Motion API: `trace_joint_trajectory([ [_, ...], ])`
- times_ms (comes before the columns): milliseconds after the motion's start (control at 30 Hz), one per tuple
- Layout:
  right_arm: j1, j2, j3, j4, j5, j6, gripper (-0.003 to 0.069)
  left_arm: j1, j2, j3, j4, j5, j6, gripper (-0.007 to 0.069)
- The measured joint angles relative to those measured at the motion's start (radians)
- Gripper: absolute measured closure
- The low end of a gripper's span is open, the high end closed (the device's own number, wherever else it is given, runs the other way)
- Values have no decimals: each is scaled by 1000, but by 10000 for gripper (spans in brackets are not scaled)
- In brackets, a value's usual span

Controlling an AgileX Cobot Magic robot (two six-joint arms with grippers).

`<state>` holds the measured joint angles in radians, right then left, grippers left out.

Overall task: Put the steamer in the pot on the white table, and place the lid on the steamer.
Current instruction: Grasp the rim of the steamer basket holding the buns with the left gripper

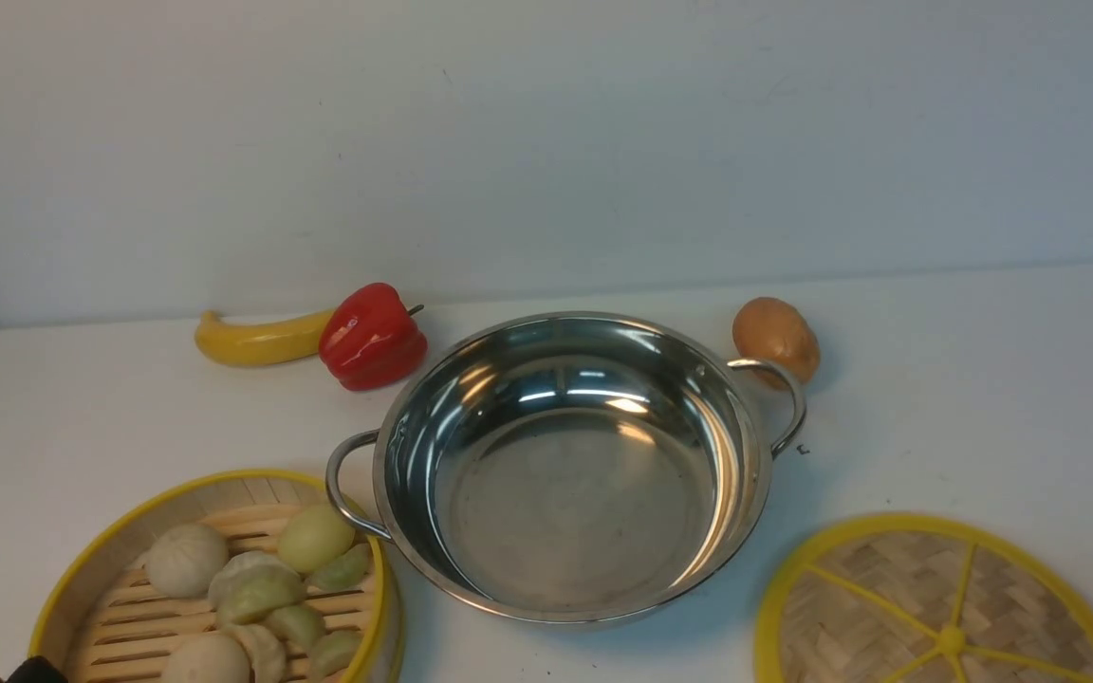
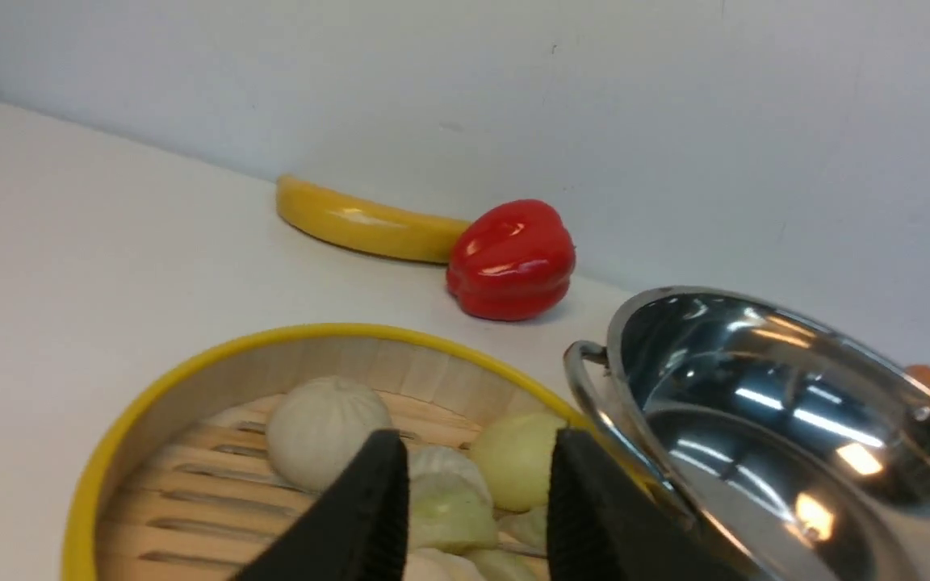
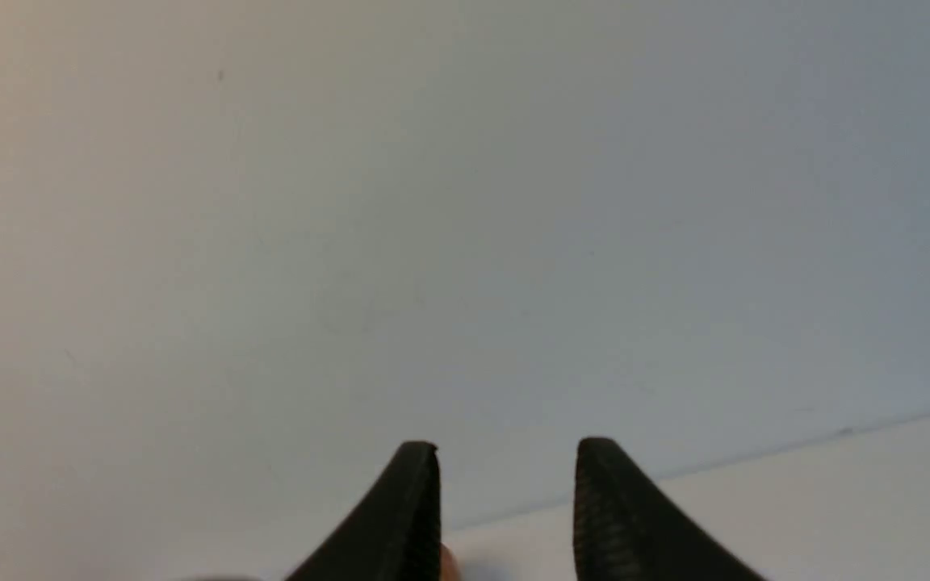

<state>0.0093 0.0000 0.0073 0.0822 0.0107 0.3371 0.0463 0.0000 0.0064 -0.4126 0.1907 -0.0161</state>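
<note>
Steamer (image 1: 214,476) just beside pot (image 1: 565,512); lid (image 1: 888,607) apart.

Left gripper (image 2: 477,452) is held with jaws parted; only a black sliver of it is caught at the near-left edge of the front view. Right gripper (image 3: 507,460) is likewise parted, ribbed pads (image 3: 594,520) shown.

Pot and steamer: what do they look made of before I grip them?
Pot: looks like polished stainless steel, given its mirror-like reflections. Steamer: apparently bamboo or pale wood, with visible grain and slats; its glossy yellow rim may be plastic or paint.
</note>
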Motion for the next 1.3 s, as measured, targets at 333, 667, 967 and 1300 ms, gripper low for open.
trace_joint_trajectory([
  [333,0,0,0,210,-41,124,410,0,0,0,-335,-63,-4,384],
  [667,0,0,2,213,-182,167,410,0,0,0,-410,-299,-5,384],
  [967,0,-1,-45,143,-458,171,410,0,0,-8,-373,-494,-98,384],
  [1300,0,247,-472,-197,72,178,410,0,239,-350,131,-98,-87,384],
])
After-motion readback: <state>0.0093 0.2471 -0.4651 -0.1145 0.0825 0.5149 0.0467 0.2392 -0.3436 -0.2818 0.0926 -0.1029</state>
